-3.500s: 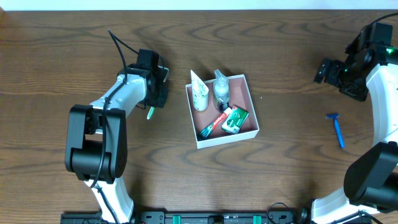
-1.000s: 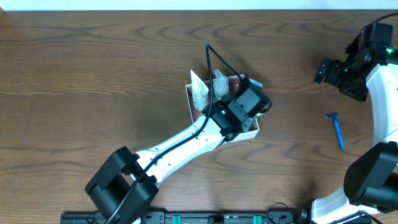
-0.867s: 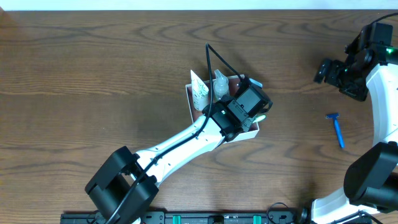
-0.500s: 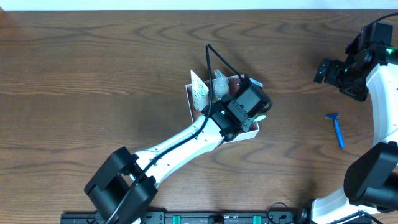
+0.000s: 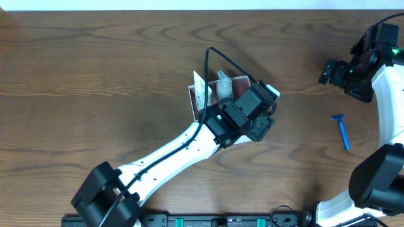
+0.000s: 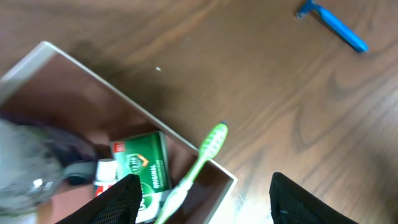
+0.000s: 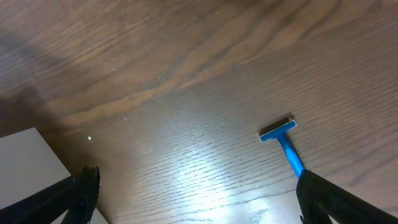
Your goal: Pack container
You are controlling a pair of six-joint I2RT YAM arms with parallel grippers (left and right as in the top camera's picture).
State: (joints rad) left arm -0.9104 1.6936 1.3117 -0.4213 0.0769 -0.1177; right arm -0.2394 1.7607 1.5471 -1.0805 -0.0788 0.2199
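Note:
The container [image 5: 191,101] is a shallow white-walled box with a pinkish-brown inside [image 6: 74,93], mid-table and largely covered by my left arm. In it stand a white tube [image 5: 201,93] and a clear bottle [image 5: 223,85]. In the left wrist view a green soap box [image 6: 146,171] and a toothpaste tube [image 6: 102,180] lie inside. A green toothbrush [image 6: 200,160] leans over the container's right wall, head outside. My left gripper [image 6: 211,205] hangs open above that corner, touching nothing. My right gripper [image 7: 208,199] is open over bare wood at the far right.
A blue razor [image 5: 341,130] lies on the table at the right, seen too by the left wrist [image 6: 333,28] and beside my right gripper's finger [image 7: 283,146]. A white corner [image 7: 31,171] shows at the right wrist view's lower left.
My left gripper has opened and let go of the green toothbrush, which now rests on the container's wall. The left wrist has shifted a long way. The right arm has not moved.

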